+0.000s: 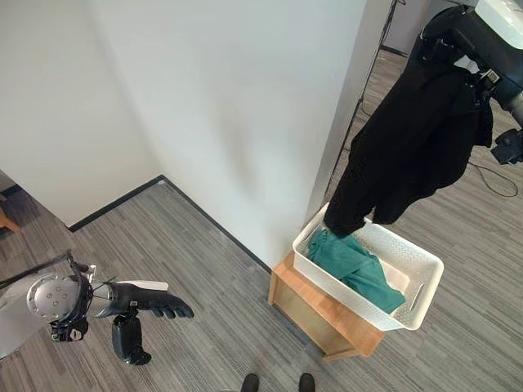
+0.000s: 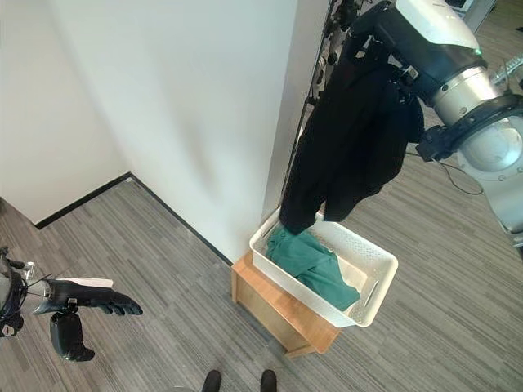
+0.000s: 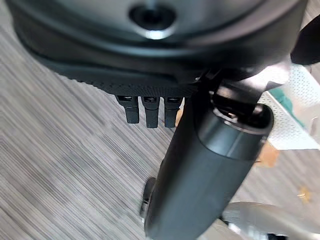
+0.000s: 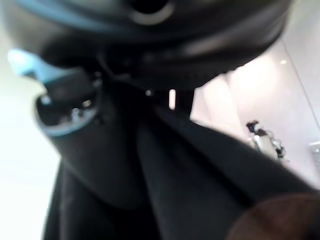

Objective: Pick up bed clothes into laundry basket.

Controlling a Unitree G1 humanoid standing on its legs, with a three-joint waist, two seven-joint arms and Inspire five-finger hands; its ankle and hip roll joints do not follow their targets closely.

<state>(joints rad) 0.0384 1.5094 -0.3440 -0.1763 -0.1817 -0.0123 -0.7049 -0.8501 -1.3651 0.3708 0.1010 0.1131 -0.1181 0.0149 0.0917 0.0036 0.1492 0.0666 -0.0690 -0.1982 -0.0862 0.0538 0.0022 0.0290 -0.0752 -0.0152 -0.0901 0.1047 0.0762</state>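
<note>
Fingers of right hand [image 2: 391, 75] grip black garment [image 2: 347, 151] – hem brushing basket [image 2: 377, 279] rim.

No writing, label, number or sign can be read anywhere in these views.
</note>
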